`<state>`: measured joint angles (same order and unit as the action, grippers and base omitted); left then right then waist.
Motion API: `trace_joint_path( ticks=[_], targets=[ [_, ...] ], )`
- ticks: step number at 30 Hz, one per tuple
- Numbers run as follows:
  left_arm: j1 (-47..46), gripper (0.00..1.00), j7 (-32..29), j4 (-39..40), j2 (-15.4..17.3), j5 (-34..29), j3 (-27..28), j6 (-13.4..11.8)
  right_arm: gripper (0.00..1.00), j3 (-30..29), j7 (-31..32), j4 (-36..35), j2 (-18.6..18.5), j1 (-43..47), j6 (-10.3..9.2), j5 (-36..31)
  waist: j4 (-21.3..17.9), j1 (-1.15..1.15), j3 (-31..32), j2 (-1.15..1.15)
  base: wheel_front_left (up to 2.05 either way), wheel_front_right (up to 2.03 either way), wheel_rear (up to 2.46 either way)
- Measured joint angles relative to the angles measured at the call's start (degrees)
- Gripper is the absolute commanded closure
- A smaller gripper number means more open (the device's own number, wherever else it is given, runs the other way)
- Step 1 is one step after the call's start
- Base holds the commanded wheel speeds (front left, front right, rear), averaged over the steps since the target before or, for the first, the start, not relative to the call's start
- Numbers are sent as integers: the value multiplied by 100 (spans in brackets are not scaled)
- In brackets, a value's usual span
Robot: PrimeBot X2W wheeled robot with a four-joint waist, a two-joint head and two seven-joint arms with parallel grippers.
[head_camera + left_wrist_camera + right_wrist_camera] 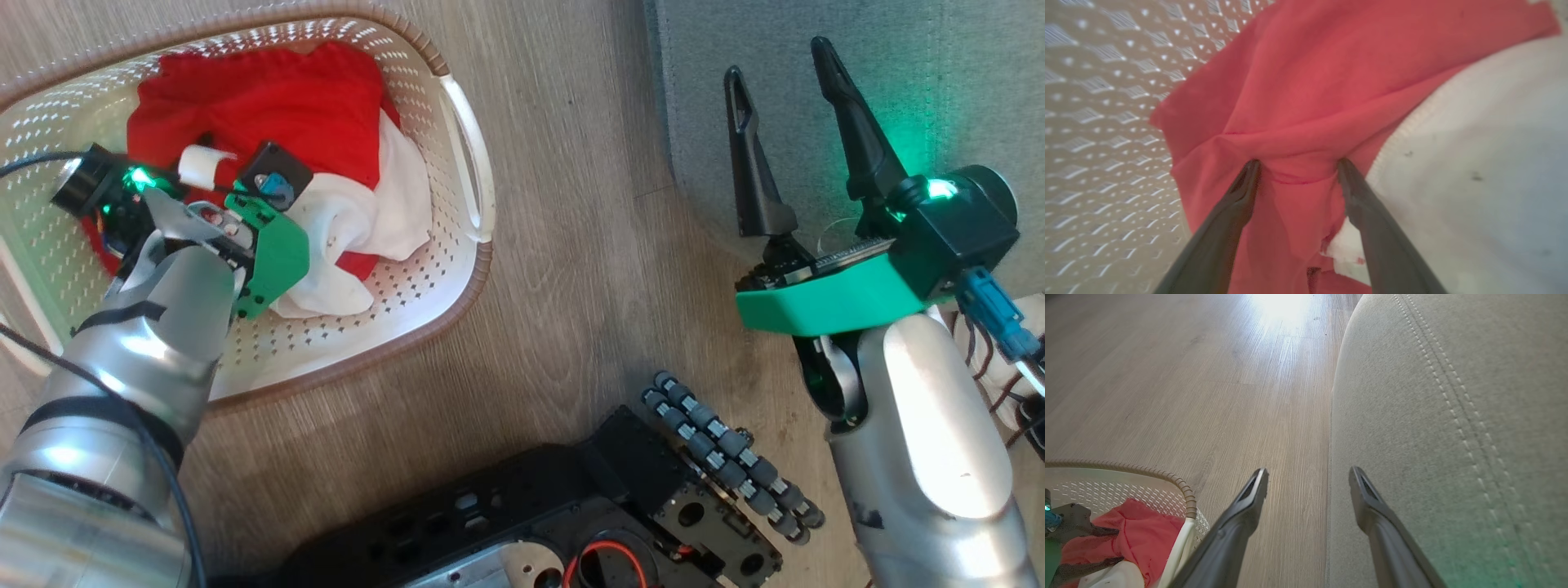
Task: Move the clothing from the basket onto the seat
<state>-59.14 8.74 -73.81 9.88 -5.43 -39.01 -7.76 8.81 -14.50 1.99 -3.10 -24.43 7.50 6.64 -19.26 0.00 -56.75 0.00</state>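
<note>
Red and white fabric, the clothing (269, 106), lies heaped inside the basket (351, 327), which stands on the wood floor (571, 286) just left of the seat (710, 33). Down in that heap the left gripper (1297, 165) has its jaws spread, both tips pressed into a red fold that bunches between them, not yet pinched. The right gripper (777, 59) hangs over the seat's near edge, jaws wide with nothing in them. By my reading the task is barely begun: the first grasp is unclosed, and lifting, carrying and laying each garment on the seat are all left to do.
</note>
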Motion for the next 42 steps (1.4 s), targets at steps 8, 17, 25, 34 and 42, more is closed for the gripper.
trace_joint_path(
  ticks=[8,17,25,34,42],
  targets=[
    [-107,0,-469,-36,-52,133,-5,208,0,29,-25,-47,0,-2,-1,212,-10,0,-57,0,0,0,0],
    [-110,100,-673,-40,-54,331,7,289,0,35,-40,-78,0,-3,-1,194,-1,0,-65,0,0,0,0],
    [-73,100,-673,-46,-54,559,59,289,0,88,-40,-68,1,-88,0,190,23,0,41,0,0,0,0],
    [317,100,-192,-69,-110,932,240,211,0,176,-38,247,2,-337,0,121,-12,0,590,0,0,0,0],
    [818,100,386,-73,-389,1313,433,205,0,127,-38,627,1,-254,0,-66,158,-1,1490,1,0,0,0]
  ],
)
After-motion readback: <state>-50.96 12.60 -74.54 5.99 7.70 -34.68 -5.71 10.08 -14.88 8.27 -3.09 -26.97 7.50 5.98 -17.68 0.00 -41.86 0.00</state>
